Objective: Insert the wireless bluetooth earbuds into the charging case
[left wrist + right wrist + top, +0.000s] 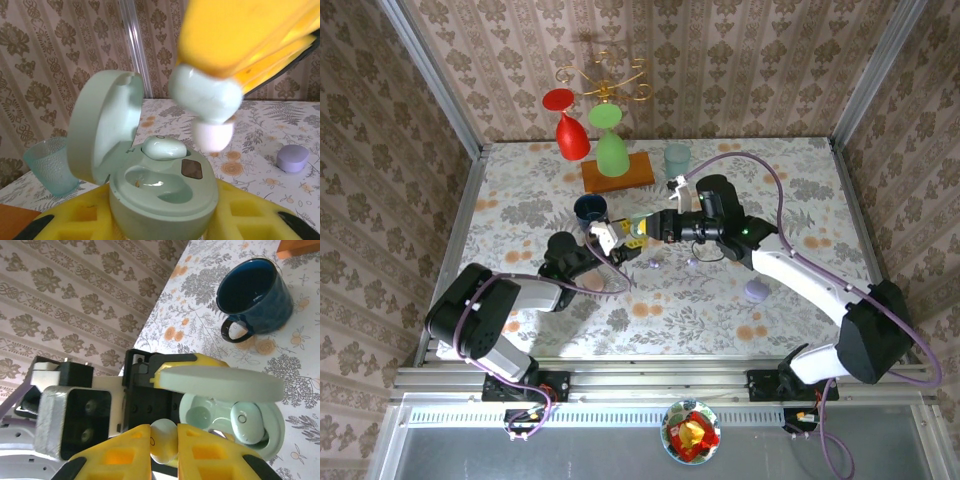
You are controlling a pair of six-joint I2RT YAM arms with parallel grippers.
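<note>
My left gripper [162, 222] is shut on the base of a mint-green charging case [165, 200], and its lid [102, 130] stands open. One pale mint earbud [164, 148] sits in the far slot. The near slot [160, 185] is empty. My right gripper [164, 442] is shut on a second pale earbud [165, 447]. In the left wrist view that earbud [207, 97] hangs just above and right of the case, under yellow fingers [240, 35]. In the top view the two grippers [610, 240] [645, 228] meet mid-table.
A dark blue mug [590, 210] stands to the left of the case. A teal cup [677, 160], a wooden block [617, 172] and red and green glasses [590, 135] are at the back. A lilac case [756, 291] lies to the right, with two tiny pale bits [692, 261] near it.
</note>
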